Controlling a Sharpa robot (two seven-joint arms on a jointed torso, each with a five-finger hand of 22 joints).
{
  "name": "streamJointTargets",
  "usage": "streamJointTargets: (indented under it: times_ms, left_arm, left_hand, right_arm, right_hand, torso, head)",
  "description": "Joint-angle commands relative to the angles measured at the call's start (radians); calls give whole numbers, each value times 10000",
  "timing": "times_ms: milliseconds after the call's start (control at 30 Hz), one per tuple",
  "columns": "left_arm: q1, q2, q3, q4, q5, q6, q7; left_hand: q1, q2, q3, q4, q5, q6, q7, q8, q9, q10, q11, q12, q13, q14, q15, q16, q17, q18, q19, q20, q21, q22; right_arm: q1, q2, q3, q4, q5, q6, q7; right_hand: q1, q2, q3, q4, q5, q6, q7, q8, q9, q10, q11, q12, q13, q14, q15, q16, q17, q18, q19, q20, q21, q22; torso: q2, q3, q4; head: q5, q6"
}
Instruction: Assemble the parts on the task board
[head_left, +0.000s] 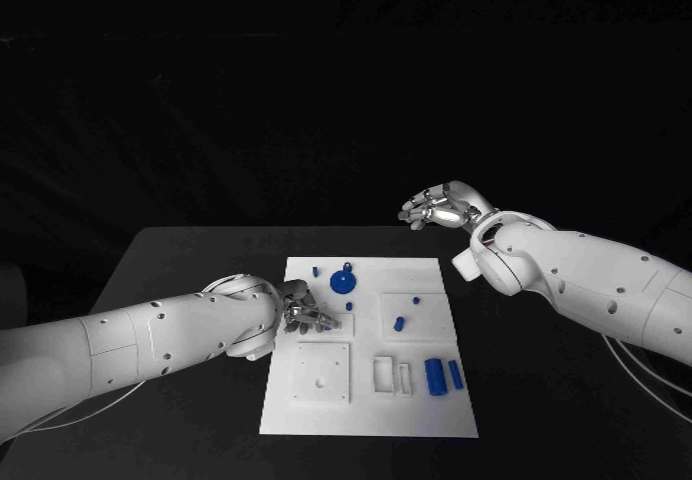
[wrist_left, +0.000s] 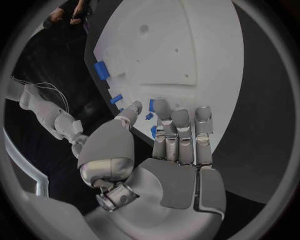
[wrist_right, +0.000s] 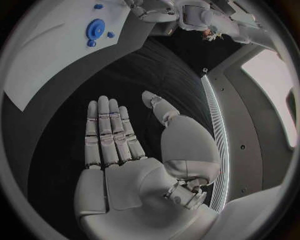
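A: Start with the head view. What do you see?

B: You have the board (head_left: 369, 400) lying in the middle of the dark surface (head_left: 188, 260). Your left hand (head_left: 300, 308) sits at the board's left edge, fingers over the plate near a blue gear (head_left: 343, 281). Other blue parts (head_left: 446, 376) lie toward the board's right side. Your right hand (head_left: 438, 207) hangs beyond the board's far right corner, well apart from it.

A: And the left wrist view?

B: Your left hand (wrist_left: 164, 150) is partly closed, fingers bent, thumb apart, gripping nothing. Small blue parts (wrist_left: 151, 106) lie just past the fingertips on the board (wrist_left: 200, 45).

A: Right wrist view?

B: Your right hand (wrist_right: 125, 150) is half open over the dark surface, empty. The gear (wrist_right: 95, 29) rests on the board (wrist_right: 50, 55), well away.
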Motion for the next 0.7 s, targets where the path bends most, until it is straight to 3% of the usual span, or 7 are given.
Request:
streamJointTargets:
  times_ms: [33,233,700]
  left_arm:
    - [1,101,4,-57,-193,303,-74]
    - [-10,265,-4,-203,-179,330,-97]
    - [-21,397,-9,-475,-175,379,-95]
  left_hand:
    - [14,118,-71,-16,36,21,46,-58,-43,63,34,57,3,66,20,41,-20,107,70,-1548,42,143]
    - [20,219,-112,-69,26,31,52,-95,-108,64,40,62,-1,66,26,47,-42,110,73,-1550,33,142]
    - [67,550,-201,-244,1,88,57,-141,-236,56,43,76,-13,63,30,71,-96,107,75,-1547,14,147]
  right_arm:
    - [-4,6,6,25,-20,129,68]
    - [-4,15,6,34,-20,131,68]
    - [-4,10,6,49,-20,137,62]
  right_hand:
    - [-72,3,-81,0,-14,-48,8,-63,-16,64,10,-69,-15,-8,70,-67,17,142,-67,36,-52,-15]
    - [-75,3,-84,0,-8,-48,9,-63,-17,66,10,-71,-18,-8,71,-69,18,142,-67,36,-52,-15]
    - [-77,6,-90,-2,5,-49,9,-63,-20,70,10,-76,-24,-9,71,-76,21,142,-69,35,-55,-15]
  torso:
    - [2,-7,15]
    - [3,-9,11]
    - [2,-9,11]
  head:
    - [-14,-9]
    - [-67,1]
    - [-45,-3]
